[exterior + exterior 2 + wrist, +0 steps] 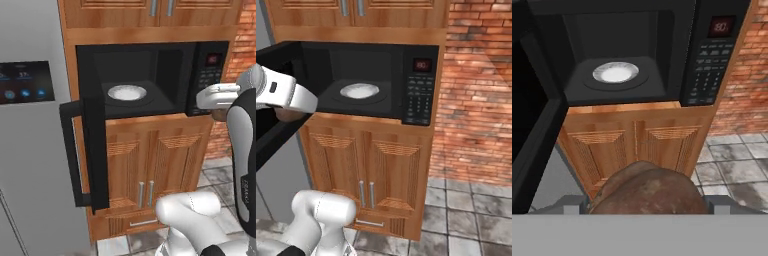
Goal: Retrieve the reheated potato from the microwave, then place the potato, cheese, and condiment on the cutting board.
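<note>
Microwave (150,75) is the landmark here: a black box built into a tall wooden cabinet column, its door (92,150) swung wide open to the left and hanging out over the lower cabinet doors (150,160). Its keypad panel (418,95) with a red display sits at the right end of its front. Inside the microwave, on the cavity floor, lies a white round plate (615,72), bare on top. Left of the microwave stands a grey refrigerator (30,150) with a dark screen on its face. Right of the microwave runs a red brick wall (476,85), and below it the floor is grey stone tile (476,220). Above the microwave are more wooden cupboard doors (351,10) with metal handles.

The potato (649,192) is outside the microwave, in front of it and lower than its opening. In the hand view it sits big and brown right at the gripper (647,205), between the two fingers, whose grey edges show at either side of it. The jaws stand wide and are closed on the potato. In the left base view a brown sliver of it shows just under the white hand, in front of the keypad end of the microwave.
</note>
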Tool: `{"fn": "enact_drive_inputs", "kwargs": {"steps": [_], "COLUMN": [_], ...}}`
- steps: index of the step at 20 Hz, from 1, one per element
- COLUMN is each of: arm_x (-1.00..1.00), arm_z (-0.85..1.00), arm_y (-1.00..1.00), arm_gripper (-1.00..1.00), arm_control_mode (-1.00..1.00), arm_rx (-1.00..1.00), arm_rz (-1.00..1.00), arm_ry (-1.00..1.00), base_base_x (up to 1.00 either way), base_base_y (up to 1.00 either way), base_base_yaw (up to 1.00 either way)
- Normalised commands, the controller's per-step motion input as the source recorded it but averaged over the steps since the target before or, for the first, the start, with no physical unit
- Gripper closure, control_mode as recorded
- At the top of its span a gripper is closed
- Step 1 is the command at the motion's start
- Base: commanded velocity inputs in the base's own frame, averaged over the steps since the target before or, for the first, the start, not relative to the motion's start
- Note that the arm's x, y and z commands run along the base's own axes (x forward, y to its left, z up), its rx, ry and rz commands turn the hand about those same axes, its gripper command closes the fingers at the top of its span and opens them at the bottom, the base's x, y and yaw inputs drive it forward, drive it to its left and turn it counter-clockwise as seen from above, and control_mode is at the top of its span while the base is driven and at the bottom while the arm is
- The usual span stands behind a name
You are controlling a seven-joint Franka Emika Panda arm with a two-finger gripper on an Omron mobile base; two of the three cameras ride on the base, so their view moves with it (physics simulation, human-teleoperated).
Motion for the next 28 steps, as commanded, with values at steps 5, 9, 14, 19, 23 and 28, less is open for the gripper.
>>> {"fn": "enact_drive_inputs", "kwargs": {"steps": [5,9,14,19,23,28], "arm_x": [0.00,0.00,0.00,0.00,0.00,0.00], "arm_z": [0.00,0.00,0.00,0.00,0.00,0.00], "arm_y": [0.00,0.00,0.00,0.00,0.00,0.00], "arm_gripper": [1.00,1.00,1.00,1.00,1.00,1.00], "arm_control_mode": [1.00,1.00,1.00,1.00,1.00,1.00], "arm_rx": [0.00,0.00,0.00,0.00,0.00,0.00], "arm_rz": [0.00,0.00,0.00,0.00,0.00,0.00], "arm_ry": [0.00,0.00,0.00,0.00,0.00,0.00], "base_base_x": [-1.00,-1.00,-0.75,-0.32,-0.08,-0.01], "base_base_y": [0.00,0.00,0.14,0.67,0.96,1.00], "base_base_yaw": [-0.02,-0.02,-0.01,0.00,-0.01,-0.01]}}
